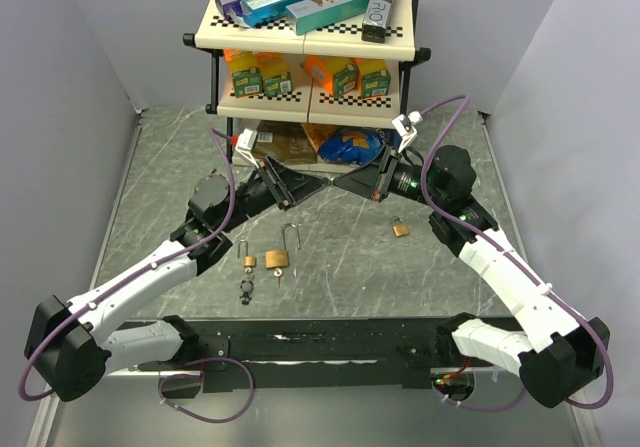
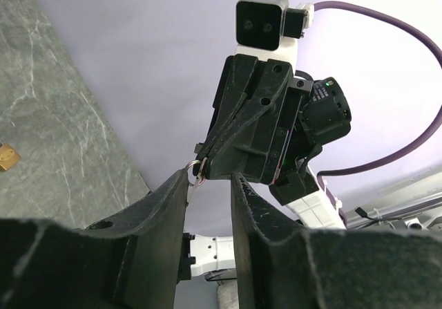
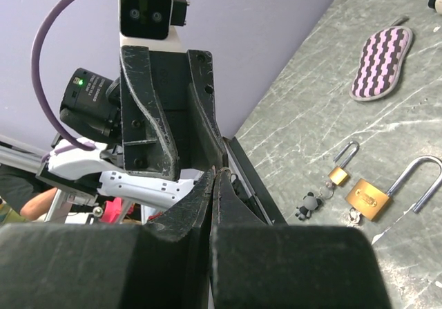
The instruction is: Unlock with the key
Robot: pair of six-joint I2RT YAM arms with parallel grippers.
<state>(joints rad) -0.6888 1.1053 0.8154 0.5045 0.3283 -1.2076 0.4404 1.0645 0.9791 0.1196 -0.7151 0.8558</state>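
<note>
My two grippers meet in mid-air above the table's middle. My right gripper (image 1: 347, 183) (image 3: 219, 172) is shut on a small key by its ring (image 2: 197, 171). The pale key blade (image 2: 193, 187) hangs from the ring, just inside the tip of my open left gripper (image 1: 318, 189) (image 2: 210, 178), next to its left finger (image 2: 173, 198). A large brass padlock (image 1: 277, 258) (image 3: 369, 198) with a long shackle lies on the table below. A small brass padlock (image 1: 248, 261) (image 3: 338, 174) with a panda charm (image 1: 246, 289) (image 3: 309, 205) lies to its left.
Another small brass padlock (image 1: 400, 229) lies right of centre. A shelf rack (image 1: 310, 42) with boxes stands at the back, with bags under it. A striped sleep mask (image 3: 381, 63) lies on the table in the right wrist view. A black rail (image 1: 330, 347) runs along the near edge.
</note>
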